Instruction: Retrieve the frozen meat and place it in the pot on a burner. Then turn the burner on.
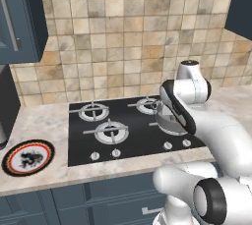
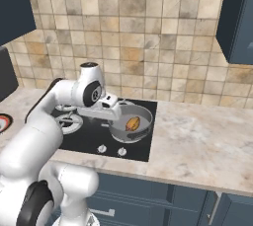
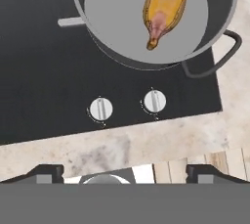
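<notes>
The grey pot (image 2: 141, 132) stands on the front right burner of the black cooktop (image 1: 128, 135), and the burner under it is hidden. The frozen meat (image 3: 165, 4), a brown-orange lump, lies inside the pot (image 3: 122, 17) and also shows from the right base (image 2: 132, 123). My gripper (image 3: 127, 173) hangs open and empty above the cooktop's front edge, just in front of the pot, touching nothing. Two silver knobs (image 3: 101, 108) (image 3: 155, 100) sit below it, between the pot and the counter edge. From the left base, my arm covers most of the pot (image 1: 167, 122).
Three other burners (image 1: 111, 131) are bare. More knobs (image 1: 116, 153) line the cooktop's front. A round black-rimmed patterned plate (image 1: 28, 157) lies on the marble counter (image 2: 197, 141) at far left. Dark cabinets hang above on both sides, over a tiled wall.
</notes>
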